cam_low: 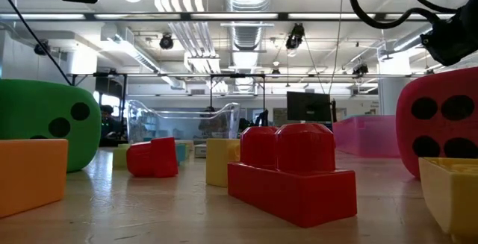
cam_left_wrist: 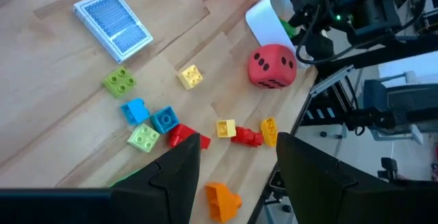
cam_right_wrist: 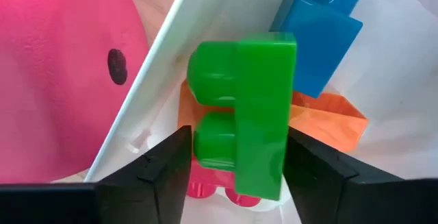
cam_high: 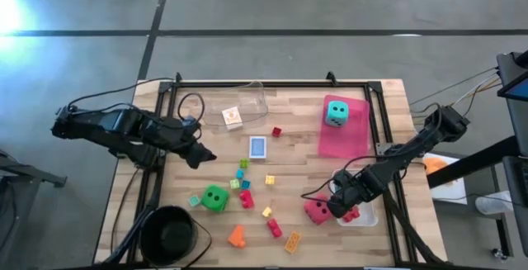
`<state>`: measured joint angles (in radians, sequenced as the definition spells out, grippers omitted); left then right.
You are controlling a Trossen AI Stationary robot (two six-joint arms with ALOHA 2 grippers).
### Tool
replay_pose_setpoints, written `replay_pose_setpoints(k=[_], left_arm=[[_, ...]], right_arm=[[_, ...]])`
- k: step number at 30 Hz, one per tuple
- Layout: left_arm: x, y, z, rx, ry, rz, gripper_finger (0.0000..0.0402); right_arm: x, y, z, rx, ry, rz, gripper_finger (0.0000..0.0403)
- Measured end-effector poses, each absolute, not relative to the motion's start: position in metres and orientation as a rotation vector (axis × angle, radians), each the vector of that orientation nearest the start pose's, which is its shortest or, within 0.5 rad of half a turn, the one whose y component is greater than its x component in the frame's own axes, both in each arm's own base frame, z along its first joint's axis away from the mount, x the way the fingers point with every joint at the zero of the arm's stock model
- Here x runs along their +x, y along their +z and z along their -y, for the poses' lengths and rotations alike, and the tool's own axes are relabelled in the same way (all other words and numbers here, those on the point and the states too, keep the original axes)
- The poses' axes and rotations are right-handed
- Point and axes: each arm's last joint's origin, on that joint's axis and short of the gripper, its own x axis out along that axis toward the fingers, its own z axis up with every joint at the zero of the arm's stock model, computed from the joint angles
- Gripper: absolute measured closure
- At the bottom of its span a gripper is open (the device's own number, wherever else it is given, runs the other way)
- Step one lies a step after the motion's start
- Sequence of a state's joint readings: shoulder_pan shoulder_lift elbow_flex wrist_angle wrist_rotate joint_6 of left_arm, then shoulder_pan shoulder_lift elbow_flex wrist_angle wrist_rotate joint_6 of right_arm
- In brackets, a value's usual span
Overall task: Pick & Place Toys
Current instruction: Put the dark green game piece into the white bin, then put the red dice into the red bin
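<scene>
Green brick (cam_right_wrist: 253,114) sits between the right gripper (cam_right_wrist: 236,166)'s parted fingers, over the white tray (cam_high: 365,215) at the table's four o'clock (seemingly mid-drop; grip unclear), beside the red die (cam_high: 317,210). Left gripper (cam_high: 196,153) waits half-open and empty near nine o'clock.

Table: I see a wooden top (cam_high: 289,150) | on it: scattered bricks (cam_high: 246,184), green die (cam_high: 215,197), red die (cam_high: 317,211), blue card box (cam_high: 258,147), pink tray (cam_high: 356,138), clear tray (cam_high: 239,105), black bowl (cam_high: 167,233)

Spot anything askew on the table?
Clear tray at the far edge stands on its side. Red die sits pressed against the white tray where the right gripper works.
</scene>
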<state>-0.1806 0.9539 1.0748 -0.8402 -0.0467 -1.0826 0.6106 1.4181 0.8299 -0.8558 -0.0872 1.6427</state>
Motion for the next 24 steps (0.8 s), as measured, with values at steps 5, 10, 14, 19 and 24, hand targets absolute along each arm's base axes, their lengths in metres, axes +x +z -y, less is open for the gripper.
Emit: replay_pose_setpoints(k=[5, 10, 14, 19, 24], left_arm=[[0.173, 0.344, 0.031, -0.95, 0.243, -0.723, 0.0205], [0.173, 0.344, 0.032, -0.937, 0.214, -0.738, 0.0205], [0.173, 0.344, 0.033, -0.94, 0.185, -0.756, 0.0205], [0.172, 0.344, 0.034, -0.934, 0.127, -0.792, 0.0205], [0.171, 0.342, 0.034, -0.934, 0.128, -0.819, 0.0205]], right_arm=[[0.186, 0.183, -0.134, 0.958, -0.688, -1.461, 0.0164], [0.185, 0.183, -0.135, 1.01, -0.725, -1.472, 0.013], [0.185, 0.184, -0.135, 1.051, -0.755, -1.477, 0.0102], [0.187, 0.188, -0.136, 1.08, -0.77, -1.466, 0.0079], [0.189, 0.204, -0.138, 1.06, -0.781, -1.476, 0.0072]])
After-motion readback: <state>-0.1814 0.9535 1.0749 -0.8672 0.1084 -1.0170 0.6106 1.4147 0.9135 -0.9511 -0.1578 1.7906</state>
